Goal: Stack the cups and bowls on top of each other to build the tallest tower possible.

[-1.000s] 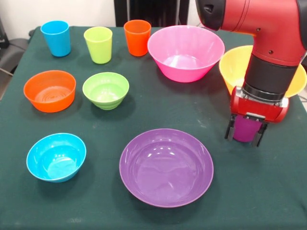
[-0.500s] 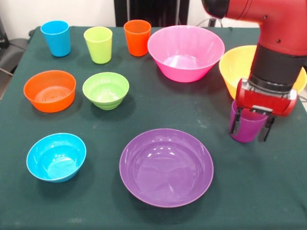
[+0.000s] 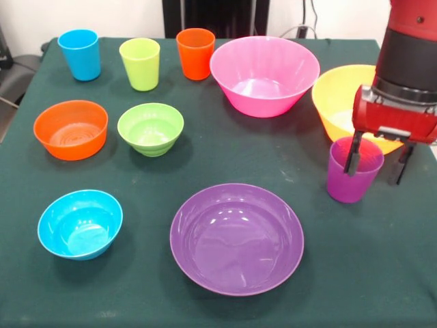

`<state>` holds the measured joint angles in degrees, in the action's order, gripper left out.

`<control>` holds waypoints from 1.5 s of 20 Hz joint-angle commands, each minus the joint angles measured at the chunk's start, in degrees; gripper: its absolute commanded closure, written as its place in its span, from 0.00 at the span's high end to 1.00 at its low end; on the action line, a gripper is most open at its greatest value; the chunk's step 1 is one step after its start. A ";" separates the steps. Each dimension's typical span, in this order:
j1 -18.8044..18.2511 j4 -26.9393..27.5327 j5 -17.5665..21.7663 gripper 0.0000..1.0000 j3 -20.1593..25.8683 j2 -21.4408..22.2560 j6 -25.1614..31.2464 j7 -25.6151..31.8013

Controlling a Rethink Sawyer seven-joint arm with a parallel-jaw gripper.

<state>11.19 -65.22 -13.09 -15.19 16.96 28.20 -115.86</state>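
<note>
Cups come first: I count four, blue [image 3: 79,54], green [image 3: 140,63] and orange [image 3: 195,52] along the table's [image 3: 136,287] far edge, purple [image 3: 352,170] near the right edge; six bowls, none stacked. My gripper [image 3: 377,165] hangs spread above the purple cup, one finger overlapping its rim only in view; no tower yet, so I'd next grasp a base bowl.

End effector [image 3: 379,164] open, clear of purple cup [image 3: 351,179].
</note>
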 commanded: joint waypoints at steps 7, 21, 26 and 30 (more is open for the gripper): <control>2.81 -4.41 -1.56 1.00 2.32 0.08 6.28 -11.64; 5.73 -8.94 -2.50 1.00 0.38 -0.21 2.57 -13.49; 5.38 -10.63 -1.63 1.00 1.02 -0.40 -0.43 -12.88; 4.73 -11.11 -1.10 1.00 1.46 -0.64 -1.93 -11.96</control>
<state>16.61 -70.65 -15.33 -17.60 18.09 29.12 -119.16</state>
